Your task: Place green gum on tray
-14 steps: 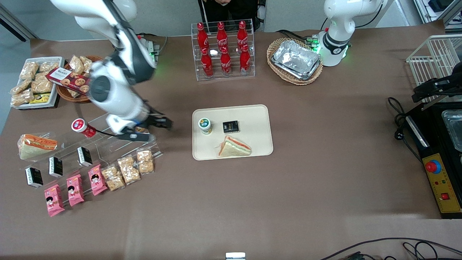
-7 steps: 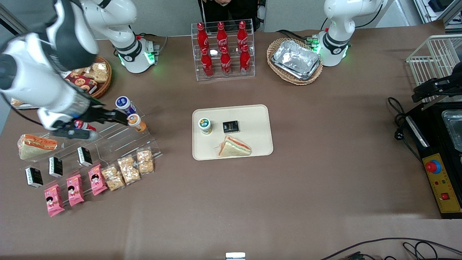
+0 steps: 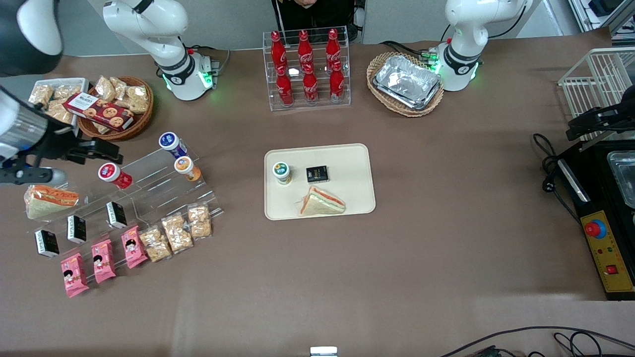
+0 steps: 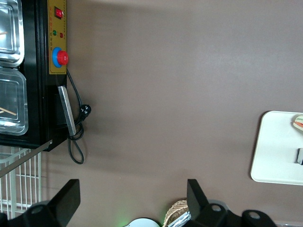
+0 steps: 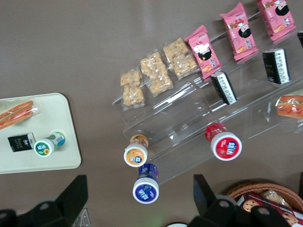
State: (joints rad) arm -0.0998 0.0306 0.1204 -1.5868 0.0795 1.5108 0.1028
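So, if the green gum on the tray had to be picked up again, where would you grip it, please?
Around its green body just under the round lid, coming straight down: the green gum stands upright on the tray, with the small black box close beside it. The open gripper is by the display rack.

Bare counter [image 3: 233, 163] lies open between the clear display stand [image 3: 149, 191] and the tray [image 3: 354, 153]. On the tray, green gum [image 3: 282, 172], black box [image 3: 317, 173] and sandwich [image 3: 322, 202] spread over the left and middle. The claw [image 3: 106, 148] hovers above the stand.

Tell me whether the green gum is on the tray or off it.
On it: the green gum stands upright on the tray, beside the black box. The gripper is open, over the display rack.
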